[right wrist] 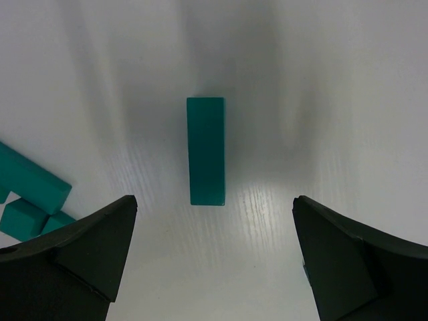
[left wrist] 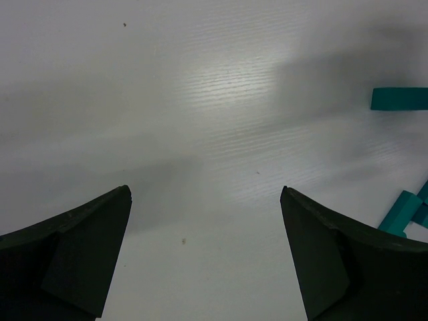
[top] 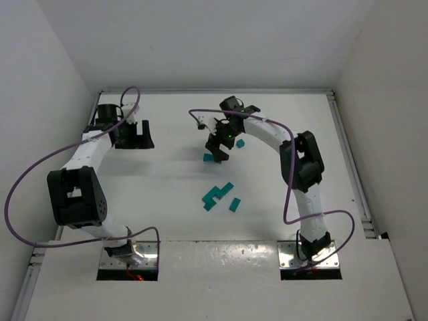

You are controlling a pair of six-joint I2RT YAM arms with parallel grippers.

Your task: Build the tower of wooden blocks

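Over a teal wood block (right wrist: 206, 150) the right gripper (right wrist: 214, 198) gapes wide; left gripper (left wrist: 205, 192) equally wide.

Matt teal blocks (right wrist: 205, 150), glossy table (left wrist: 200, 80)

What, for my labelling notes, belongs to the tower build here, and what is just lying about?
Of the job: the bar block by the open right gripper; the small block close by; the loose cluster of blocks nearer the bases.
Just there: the purple cables; the metal base plates.
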